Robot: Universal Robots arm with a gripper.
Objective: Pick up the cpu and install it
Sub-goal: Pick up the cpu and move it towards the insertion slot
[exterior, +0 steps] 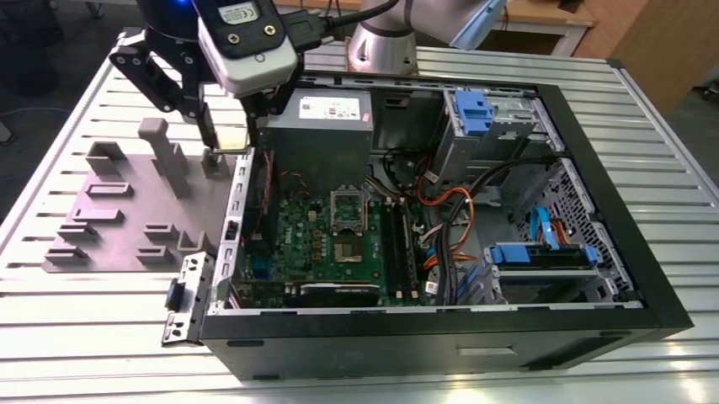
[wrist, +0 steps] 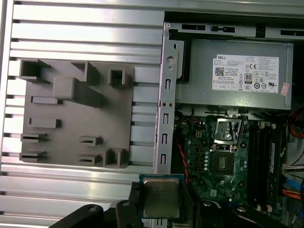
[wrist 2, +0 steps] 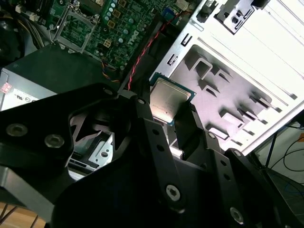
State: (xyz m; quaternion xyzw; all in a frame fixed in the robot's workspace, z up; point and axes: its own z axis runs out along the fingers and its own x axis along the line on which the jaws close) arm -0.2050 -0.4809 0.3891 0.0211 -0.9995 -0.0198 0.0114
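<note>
Beside the computer case (exterior: 450, 337), on the exterior view's left, a grey slotted tray (exterior: 124, 210) lies flat on the ribbed tabletop (exterior: 67, 345). Its nearest edge sits just beside the case's perforated metal wall (exterior: 231, 219). Above that wall, near the corner by the power supply (exterior: 315, 143), the jaws are clenched on the cpu (wrist: 160, 197), pressing two opposite edges. Its dull metal top shows in both wrist views, and it hangs apart from the tray and the wall. Past the wall, inside the case, the green motherboard (exterior: 326, 244) lies open to above. Its socket (wrist: 223, 161) is uncovered, and the shiny frame (wrist: 229, 130) stands raised. Further toward the exterior view's right run memory slots (exterior: 396, 236), then cables (exterior: 444, 202) and blue-tabbed drive bays (exterior: 545, 252).
</note>
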